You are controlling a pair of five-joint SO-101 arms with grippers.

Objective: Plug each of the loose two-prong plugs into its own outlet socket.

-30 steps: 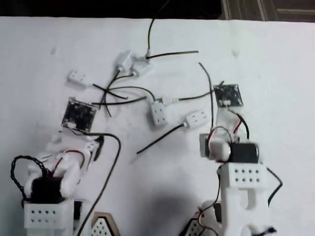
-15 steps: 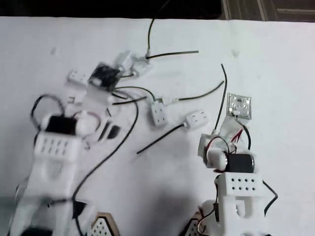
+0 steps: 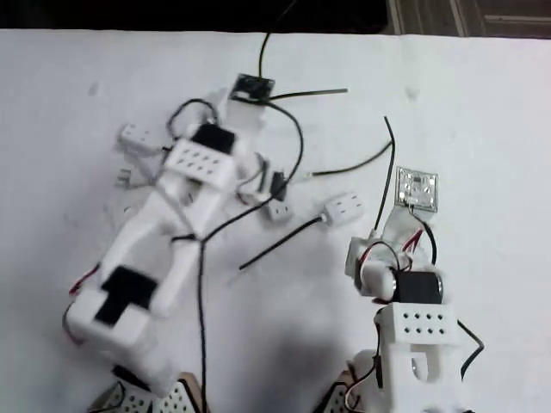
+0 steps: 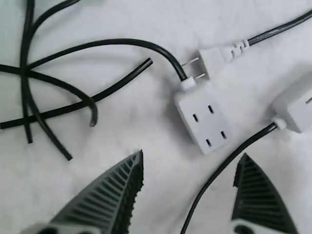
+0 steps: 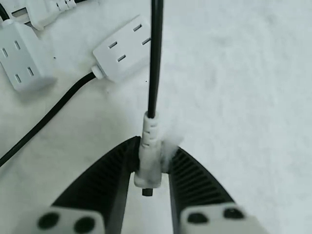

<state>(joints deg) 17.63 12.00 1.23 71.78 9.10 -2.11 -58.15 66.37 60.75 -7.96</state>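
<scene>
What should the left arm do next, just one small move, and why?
Probably lower the left gripper onto the loose plug and close on it. Its jaws stand open and empty, the plug lies on the table beside the outlet, at its cord end, with its prongs in no socket, and the right gripper is shut on a second plug.

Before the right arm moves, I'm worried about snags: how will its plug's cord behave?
The cord runs nearly straight from the plug, so it is probably stiffish, swinging as one piece. Thin, it likely weighs little.
</scene>
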